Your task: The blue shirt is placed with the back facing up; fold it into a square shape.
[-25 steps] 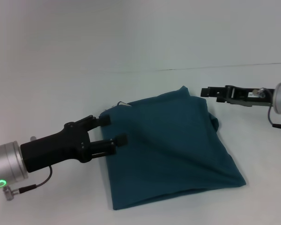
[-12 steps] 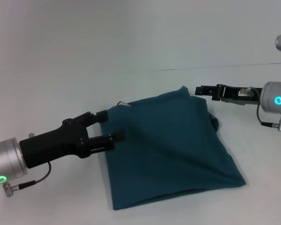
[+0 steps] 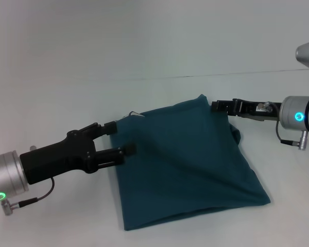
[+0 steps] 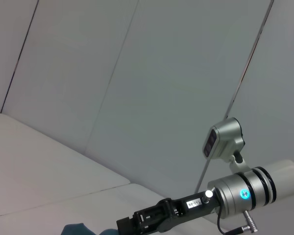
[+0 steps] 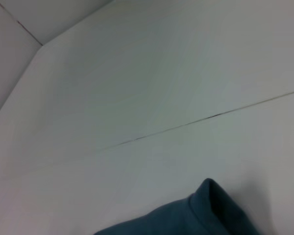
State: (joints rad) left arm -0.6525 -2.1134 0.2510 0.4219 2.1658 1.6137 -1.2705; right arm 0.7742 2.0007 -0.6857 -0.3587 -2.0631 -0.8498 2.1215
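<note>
The shirt (image 3: 188, 162) lies folded on the table (image 3: 144, 46) as a rough, skewed square. The left gripper (image 3: 120, 139), jaws wide, hovers well above its left edge; the right gripper (image 3: 217, 106), aperture indiscernible, touches its far corner. Edges should be squared and the right-side bulge flattened.

We take this for a bare robot test bench in a lab; the plain white tabletop (image 3: 67, 216) carries a thin dark seam (image 5: 186, 125); behind that tabletop rise smooth pale grey wall panels (image 4: 161, 88) with narrow dark joints.
</note>
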